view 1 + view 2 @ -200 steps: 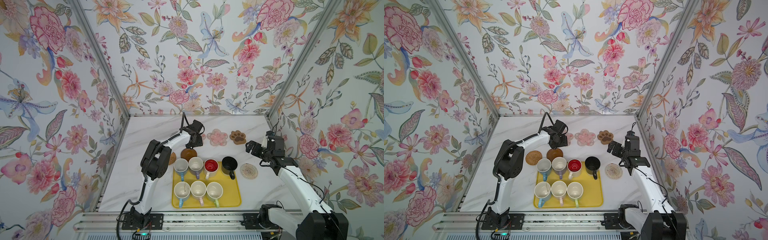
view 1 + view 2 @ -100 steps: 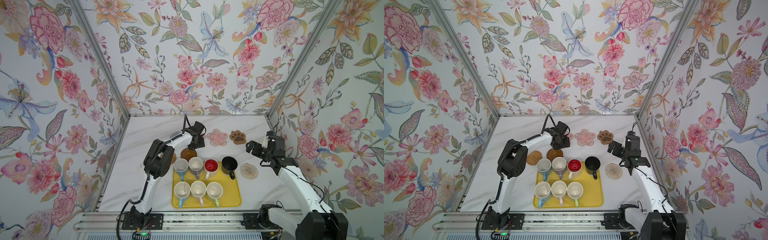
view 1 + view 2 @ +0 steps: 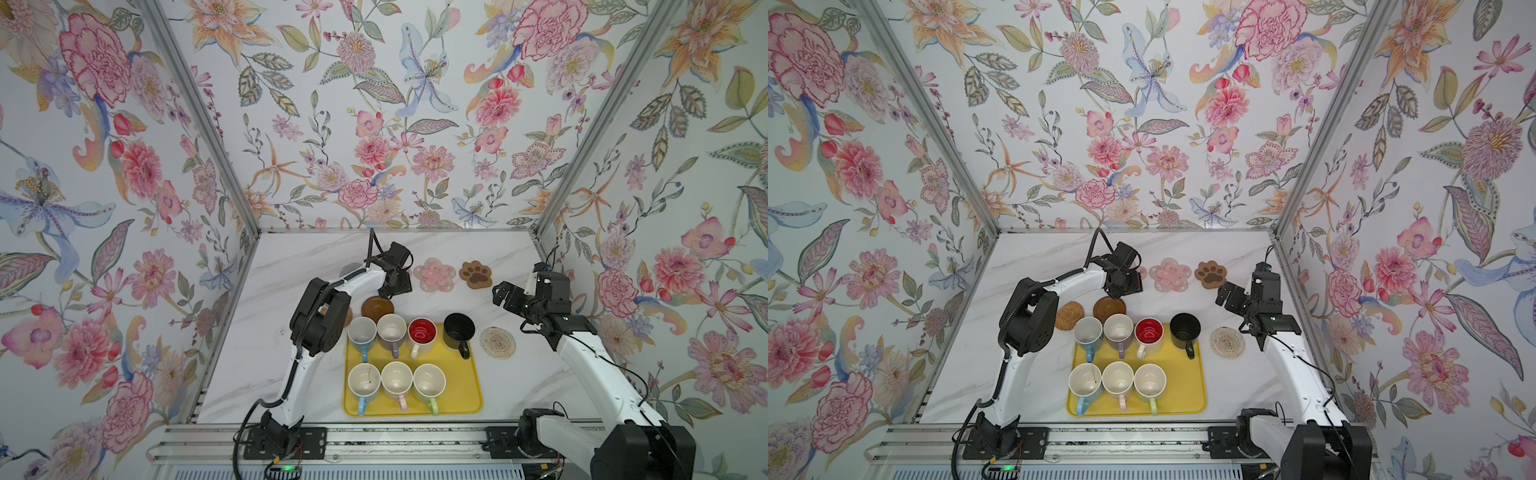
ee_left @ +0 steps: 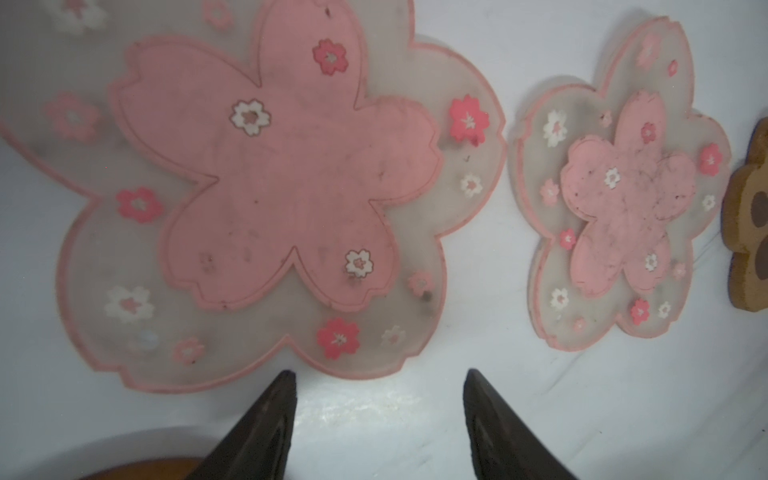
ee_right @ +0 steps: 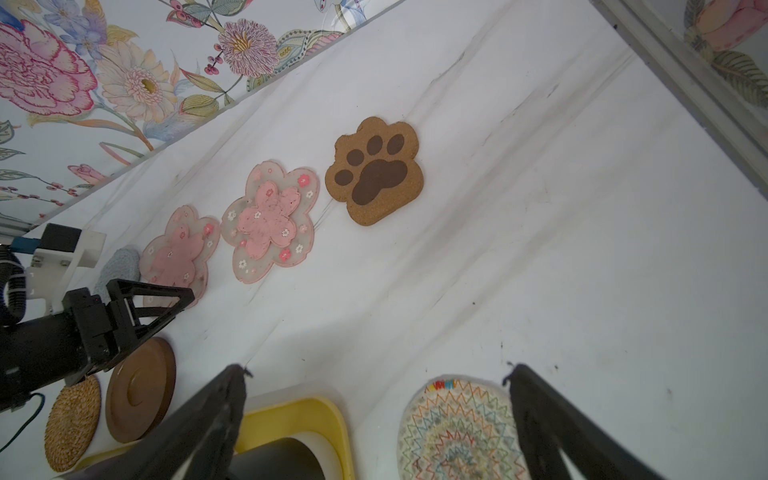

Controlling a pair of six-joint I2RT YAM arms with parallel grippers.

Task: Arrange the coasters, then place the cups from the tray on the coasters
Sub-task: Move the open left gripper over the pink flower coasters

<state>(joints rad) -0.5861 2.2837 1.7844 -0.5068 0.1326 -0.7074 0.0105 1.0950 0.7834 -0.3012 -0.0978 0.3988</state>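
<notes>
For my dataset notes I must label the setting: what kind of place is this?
Probably a robot test booth, not a home: two arms on a metal rail, a marble table boxed in by wallpapered panels.

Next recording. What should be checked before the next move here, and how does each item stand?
1. Left gripper open, empty: ok.
2. Right gripper open, empty: ok.
3. Seven cups upright on tray: ok.
4. Seven coasters lying flat: ok.
5. Flower coasters apart: cannot tell.
6. Any cups on coasters: not ok.
</notes>
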